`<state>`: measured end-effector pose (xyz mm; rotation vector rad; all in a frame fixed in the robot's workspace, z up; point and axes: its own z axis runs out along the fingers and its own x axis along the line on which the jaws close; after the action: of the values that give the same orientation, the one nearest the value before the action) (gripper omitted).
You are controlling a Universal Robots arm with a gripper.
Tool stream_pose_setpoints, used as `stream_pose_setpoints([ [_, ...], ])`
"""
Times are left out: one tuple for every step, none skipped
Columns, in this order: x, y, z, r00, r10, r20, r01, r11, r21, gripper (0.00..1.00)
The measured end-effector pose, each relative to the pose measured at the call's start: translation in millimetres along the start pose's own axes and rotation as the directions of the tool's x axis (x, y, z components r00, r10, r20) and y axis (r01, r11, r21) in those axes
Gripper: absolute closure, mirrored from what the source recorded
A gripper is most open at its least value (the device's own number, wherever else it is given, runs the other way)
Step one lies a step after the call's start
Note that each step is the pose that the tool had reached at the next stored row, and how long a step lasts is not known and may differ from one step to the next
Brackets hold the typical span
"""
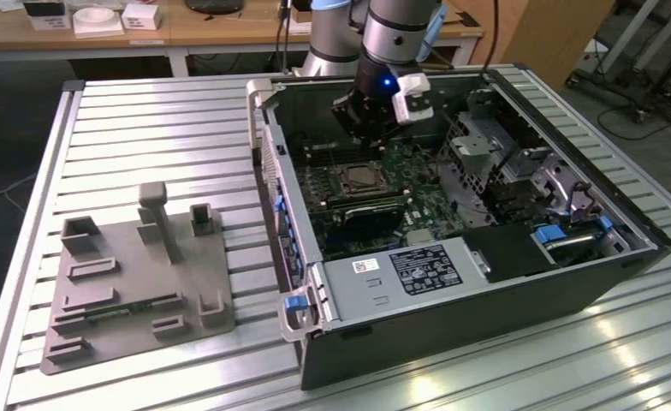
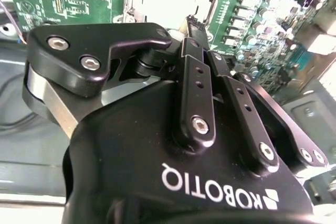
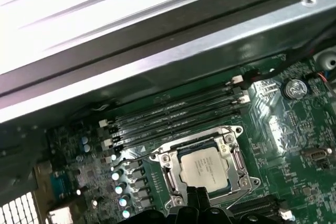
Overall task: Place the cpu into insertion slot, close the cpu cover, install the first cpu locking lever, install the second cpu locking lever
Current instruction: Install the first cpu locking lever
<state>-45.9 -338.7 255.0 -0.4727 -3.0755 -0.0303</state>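
The hand [image 2: 192,24] hangs inside the open case [image 1: 472,334], low over the green board [image 3: 294,129]. Its two black fingers [image 2: 197,77] are drawn together at the tips, and nothing is held between them. Just past the fingertips, in both wrist views, lies the cpu [image 3: 202,167], seated flat in the slot [image 3: 247,182] with its pale metal top facing up. The cover [image 3: 173,165] appears to lie down around it, framing the chip through its window. Whether the locking levers are latched I cannot tell.

Beyond the cpu from the hand, in the first wrist view, run the long dark memory slots [image 3: 173,114], side by side, and past them the case wall. In the exterior view the case lies on its side on the ribbed metal counter [image 1: 153,137]. Well away from the hand, toward the exterior view's left, a grey fixture [image 1: 141,282] with upright posts sits on the counter.
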Motion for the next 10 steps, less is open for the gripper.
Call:
stream_pose_setpoints([
  [0.0,0.0,0.0,0.9999,-0.012,-0.0002,0.012,0.9999,0.0004,0.89],
  [0.0,0.0,0.0,0.9997,-0.024,-0.0004,0.024,0.9997,0.0008,0.89],
  [0.0,0.0,0.0,0.9993,-0.036,-0.0006,0.036,0.9993,0.0011,0.89],
  [0.0,0.0,0.0,0.9988,-0.048,-0.0008,0.048,0.9988,0.0014,0.89],
  [0.0,0.0,0.0,0.9982,-0.061,-0.0010,0.061,0.9982,0.0017,0.89],
  [0.0,0.0,0.0,0.9973,-0.074,-0.0013,0.074,0.9973,0.0020,0.89],
  [0.0,0.0,0.0,0.9963,-0.086,-0.0015,0.086,0.9963,0.0023,0.89],
  [0.0,0.0,0.0,0.9952,-0.098,-0.0017,0.098,0.9952,0.0025,0.89],
  [0.0,0.0,0.0,0.9940,-0.109,-0.0020,0.109,0.9940,0.0027,0.89],
  [0.0,0.0,0.0,0.9928,-0.120,-0.0022,0.120,0.9927,0.0029,0.89],
])
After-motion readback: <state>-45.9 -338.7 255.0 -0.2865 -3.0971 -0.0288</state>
